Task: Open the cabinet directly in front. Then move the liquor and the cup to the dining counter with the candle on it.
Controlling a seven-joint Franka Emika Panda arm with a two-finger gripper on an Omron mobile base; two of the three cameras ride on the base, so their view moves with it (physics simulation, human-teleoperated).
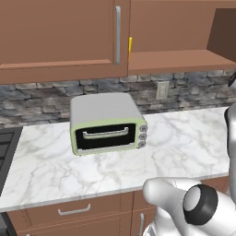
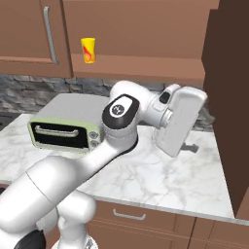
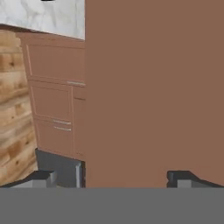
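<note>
A: Cabinet point(image 2: 146, 39) status?
B: Right door swung out, the big brown panel point(image 2: 228, 97) at the right edge of the right base view. Left door point(image 1: 60, 32) shut, silver handle point(image 1: 118, 34) upright.
A: Cup?
B: Yellow cup point(image 2: 88, 50) upright on the cabinet's bottom board, just right of the shut door. In the left base view only a thin yellow sliver point(image 1: 130, 48) shows past the door edge.
A: Bottle?
B: Can't pick it out, skipping.
A: Gripper?
B: Gripper point(image 3: 111, 177) with fingers spread wide, nothing between them. Fingertips point(image 3: 43, 177) sit far apart at the bottom of the hand view, facing a flat brown panel up close, probably the open door, hard to be sure at that range.
A: Where's the hand in the room?
B: Over the counter point(image 2: 160, 175), right of the toaster oven point(image 2: 65, 129), wrist turned toward the open door.
A: Other stuff?
B: Drawers point(image 1: 73, 211) under the counter, stone backsplash point(image 1: 41, 99), wall outlet point(image 1: 162, 90).
</note>
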